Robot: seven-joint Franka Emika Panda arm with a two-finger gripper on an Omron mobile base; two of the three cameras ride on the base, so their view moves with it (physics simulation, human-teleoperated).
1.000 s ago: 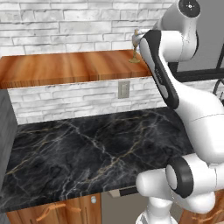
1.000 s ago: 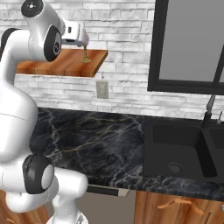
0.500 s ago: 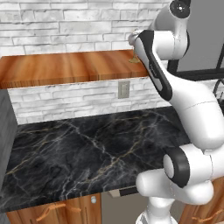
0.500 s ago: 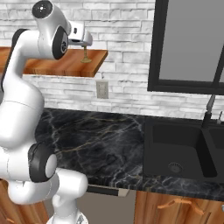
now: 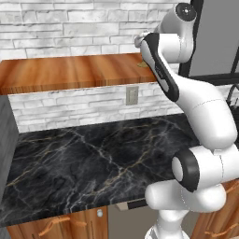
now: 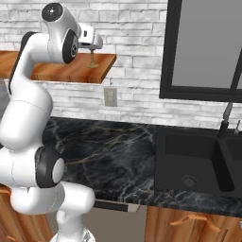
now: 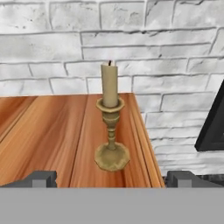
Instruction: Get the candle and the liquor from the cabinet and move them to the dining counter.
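One candle (image 7: pixel 111 127) stands upright near the shelf (image 7: pixel 52 135) end, claw (image 7: pixel 112 178) now closer than a second ago, jaws wide, nothing held; grasp looks next.

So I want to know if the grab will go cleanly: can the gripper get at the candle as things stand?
Probably yes. The gripper is open with the candle upright and centred ahead between its fingertips, alone near the cabinet shelf's end, with nothing between them.
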